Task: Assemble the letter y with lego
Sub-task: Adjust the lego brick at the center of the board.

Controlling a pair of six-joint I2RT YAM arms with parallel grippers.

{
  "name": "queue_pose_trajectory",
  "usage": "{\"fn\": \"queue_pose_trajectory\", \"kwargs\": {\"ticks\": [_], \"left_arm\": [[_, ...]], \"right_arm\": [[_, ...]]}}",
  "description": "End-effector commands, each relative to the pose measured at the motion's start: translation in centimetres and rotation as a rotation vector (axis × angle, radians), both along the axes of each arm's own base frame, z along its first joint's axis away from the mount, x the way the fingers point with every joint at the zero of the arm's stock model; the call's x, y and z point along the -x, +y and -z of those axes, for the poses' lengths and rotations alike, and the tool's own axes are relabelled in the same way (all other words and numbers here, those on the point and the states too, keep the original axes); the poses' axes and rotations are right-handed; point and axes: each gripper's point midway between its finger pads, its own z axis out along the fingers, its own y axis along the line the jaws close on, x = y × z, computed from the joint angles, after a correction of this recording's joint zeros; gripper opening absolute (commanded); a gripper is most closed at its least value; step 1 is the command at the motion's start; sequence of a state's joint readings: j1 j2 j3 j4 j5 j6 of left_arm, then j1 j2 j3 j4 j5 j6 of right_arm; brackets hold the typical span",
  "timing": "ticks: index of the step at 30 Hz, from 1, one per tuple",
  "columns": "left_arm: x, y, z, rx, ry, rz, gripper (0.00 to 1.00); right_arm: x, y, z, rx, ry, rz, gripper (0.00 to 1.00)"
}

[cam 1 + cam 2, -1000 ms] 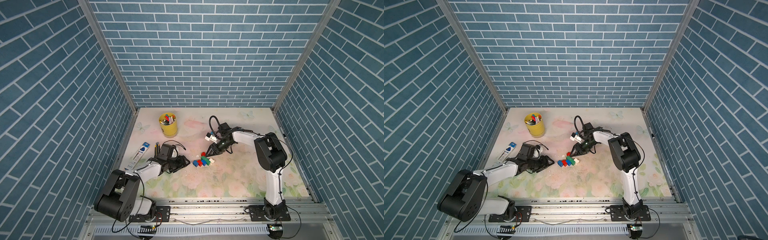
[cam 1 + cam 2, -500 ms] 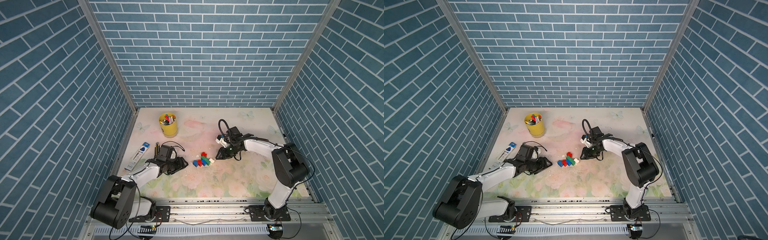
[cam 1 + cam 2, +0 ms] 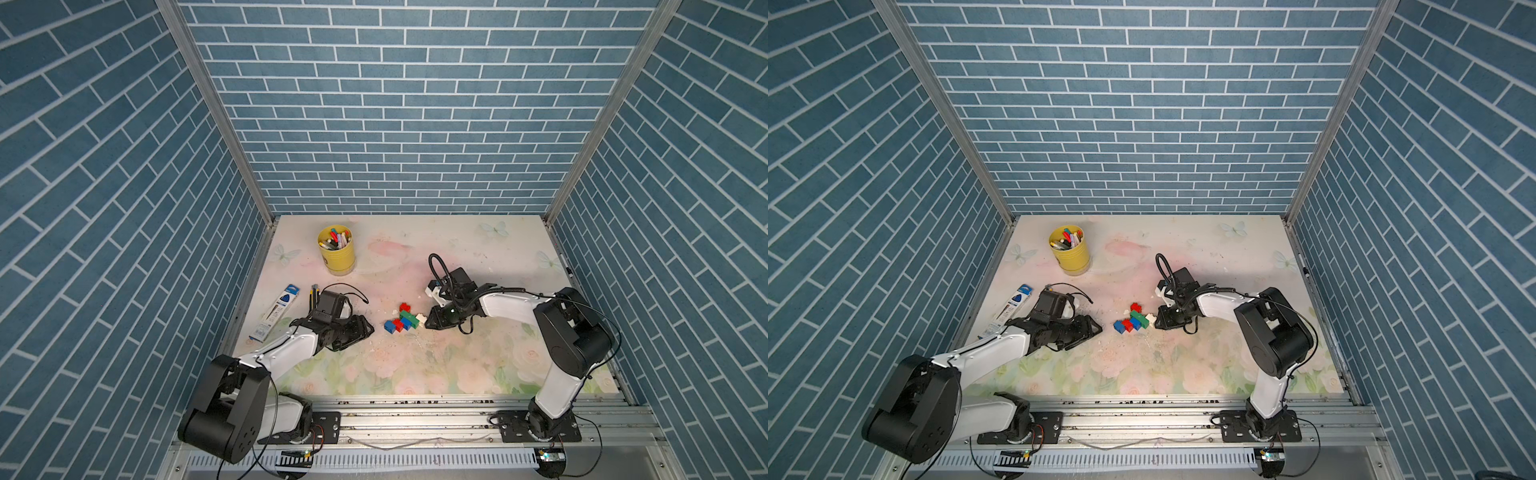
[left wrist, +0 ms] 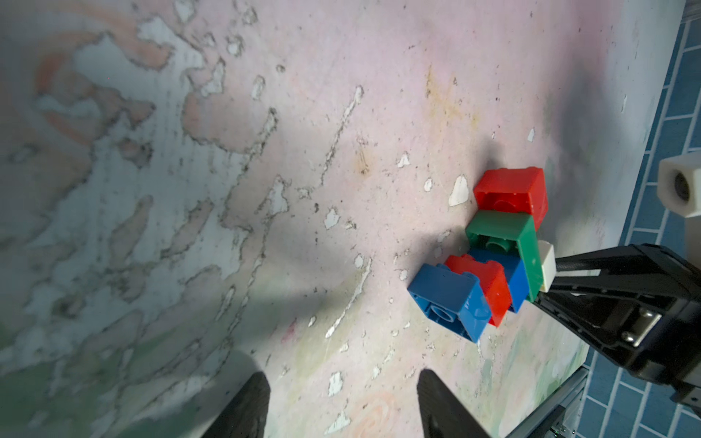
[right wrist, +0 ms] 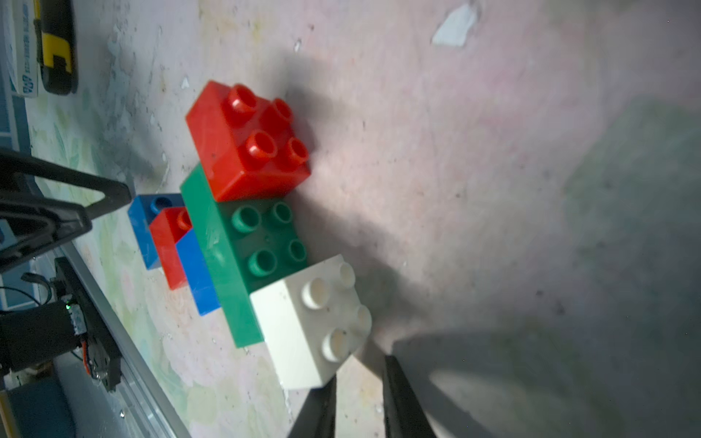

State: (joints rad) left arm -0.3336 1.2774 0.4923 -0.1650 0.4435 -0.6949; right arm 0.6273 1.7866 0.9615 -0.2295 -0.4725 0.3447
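Note:
The lego lies joined on its side mid-table as the letter y (image 3: pixel 404 319). A red brick (image 5: pixel 242 144) and a white brick (image 5: pixel 307 326) sit on the green brick (image 5: pixel 227 242). Behind it runs a blue-red-blue tail ending in a blue brick (image 4: pixel 447 299). My right gripper (image 5: pixel 360 373) is shut and holds nothing. Its tips rest against the white brick (image 4: pixel 546 265), on the studded side, as a top view also shows for the right gripper (image 3: pixel 430 325). My left gripper (image 4: pixel 341 374) is open and empty, a short way left of the tail, in a top view too (image 3: pixel 1094 330).
A yellow cup of markers (image 3: pixel 336 249) stands at the back left. A pencil box (image 3: pixel 276 309) and a black-and-yellow cutter (image 3: pixel 313 293) lie by the left wall, behind my left arm. A metal rail (image 3: pixel 415 409) runs along the front edge.
My right gripper has come from beside the far red brick round to the white brick and has shut. The left arm has drawn back slightly and the bricks have shifted a little to the left.

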Motion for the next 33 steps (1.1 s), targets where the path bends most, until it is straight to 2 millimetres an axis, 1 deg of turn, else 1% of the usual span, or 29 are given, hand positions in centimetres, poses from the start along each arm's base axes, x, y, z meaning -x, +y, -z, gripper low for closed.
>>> {"fn": "queue_pose_trajectory", "kwargs": {"ticks": [1, 6, 10, 15, 16, 18, 20, 22, 23, 26, 27, 28, 29, 30, 31, 33], "left_arm": [[0.2, 0.5, 0.3, -0.02, 0.008, -0.007, 0.65], [0.3, 0.6, 0.3, -0.025, 0.01, -0.01, 0.65], [0.3, 0.6, 0.3, -0.024, 0.009, -0.015, 0.65], [0.1, 0.8, 0.2, -0.034, 0.002, -0.024, 0.65], [-0.1, 0.8, 0.1, -0.037, 0.0, -0.025, 0.65], [-0.5, 0.9, -0.5, -0.052, -0.015, -0.026, 0.67], [-1.2, 1.4, -1.5, -0.083, -0.043, -0.038, 0.71], [-2.0, 2.0, -2.5, -0.12, -0.076, -0.057, 0.74], [-2.5, 2.4, -3.1, -0.147, -0.095, -0.074, 0.81], [-4.4, 3.3, -5.1, -0.213, -0.165, -0.1, 0.93], [-4.7, 3.6, -5.3, -0.236, -0.173, -0.101, 0.98], [-5.7, 3.7, -6.5, -0.259, -0.203, -0.102, 1.0], [-6.3, 4.1, -7.1, -0.29, -0.219, -0.107, 1.0], [-6.9, 4.6, -7.5, -0.325, -0.232, -0.119, 1.0], [-7.4, 5.3, -8.0, -0.371, -0.245, -0.138, 0.99], [-8.7, 7.1, -9.1, -0.474, -0.29, -0.192, 0.99]], "right_arm": [[-2.3, -0.8, 1.9, 0.082, -0.035, 0.094, 0.24], [-4.3, 0.3, 2.0, 0.075, -0.05, 0.096, 0.24], [-4.7, 1.0, 2.0, 0.064, -0.044, 0.085, 0.24], [-4.8, 0.5, 1.5, 0.086, -0.066, 0.076, 0.28], [-4.7, 0.4, 1.1, 0.089, -0.075, 0.076, 0.29], [-4.7, -0.2, -0.1, 0.095, -0.107, 0.086, 0.35], [-4.7, -1.0, -1.6, 0.107, -0.15, 0.099, 0.43], [-4.8, -2.1, -3.0, 0.123, -0.187, 0.122, 0.48], [-4.9, -2.8, -3.7, 0.13, -0.206, 0.14, 0.51], [-5.7, -5.3, -5.4, 0.153, -0.254, 0.22, 0.65], [-6.0, -6.2, -5.8, 0.166, -0.268, 0.246, 0.68], [-6.3, -7.1, -6.3, 0.173, -0.286, 0.271, 0.71], [-6.7, -8.1, -6.7, 0.185, -0.302, 0.3, 0.91], [-6.9, -8.9, -7.0, 0.192, -0.308, 0.322, 0.99], [-7.3, -9.7, -7.4, 0.191, -0.313, 0.348, 0.99], [-8.6, -12.7, -8.3, 0.242, -0.354, 0.448, 0.99]]}}
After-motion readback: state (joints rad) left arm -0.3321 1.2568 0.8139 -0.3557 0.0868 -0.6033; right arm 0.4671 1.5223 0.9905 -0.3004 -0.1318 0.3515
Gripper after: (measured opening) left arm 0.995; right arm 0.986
